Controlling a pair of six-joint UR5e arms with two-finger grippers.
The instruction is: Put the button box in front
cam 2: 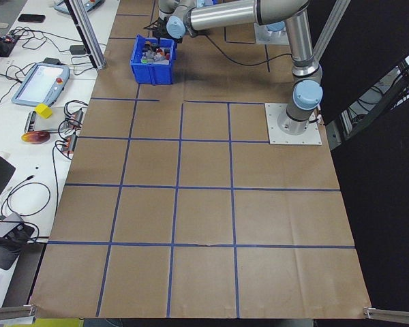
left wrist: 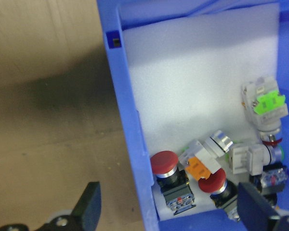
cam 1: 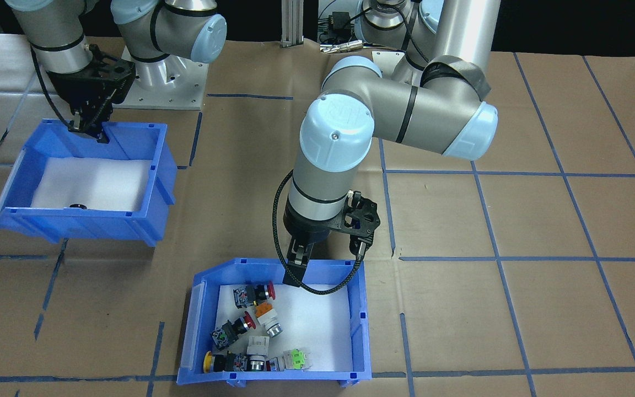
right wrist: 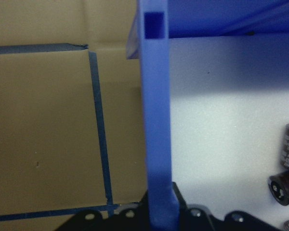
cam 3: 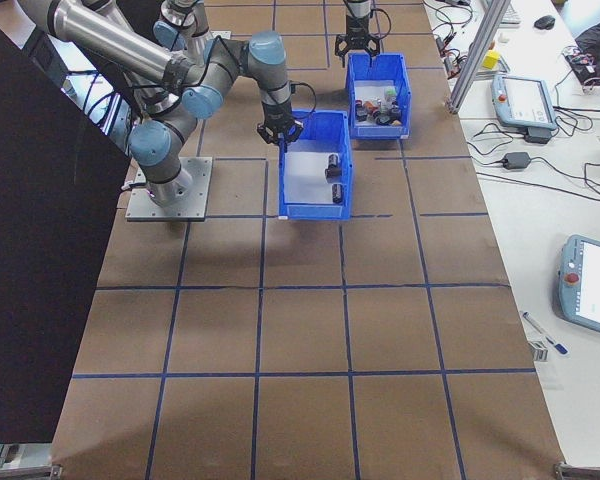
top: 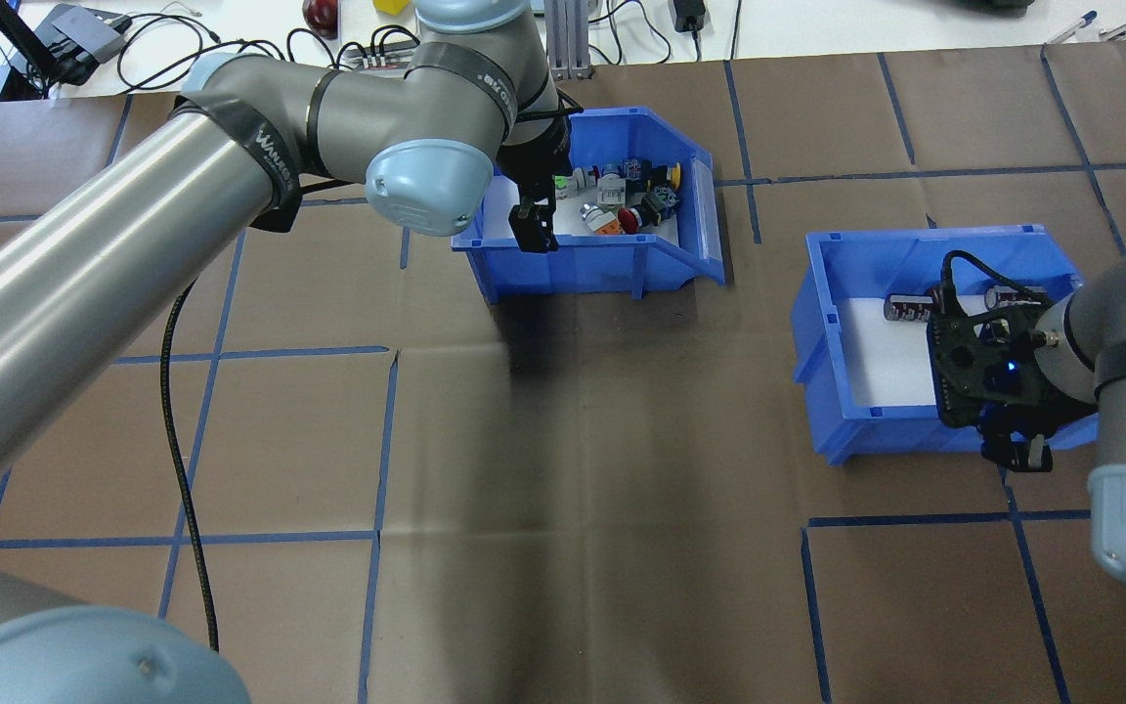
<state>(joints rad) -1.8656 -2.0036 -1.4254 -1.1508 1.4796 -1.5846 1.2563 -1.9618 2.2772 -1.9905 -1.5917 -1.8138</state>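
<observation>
Straddling the near wall of the button box point(top: 612, 210), the left tool point(top: 533, 223) hangs with fingers apart, one outside and one inside, not clamped. That box sits far out on the counter point(top: 563, 440), left of centre. The right tool point(top: 1011, 452) is clamped on the other blue bin's point(top: 842, 293) near wall.

Bare table point(top: 573, 469) lies open between both blue bins point(top: 856, 293).

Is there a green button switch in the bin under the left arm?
Yes, a green-capped switch lies on the white foam in the button box.
</observation>
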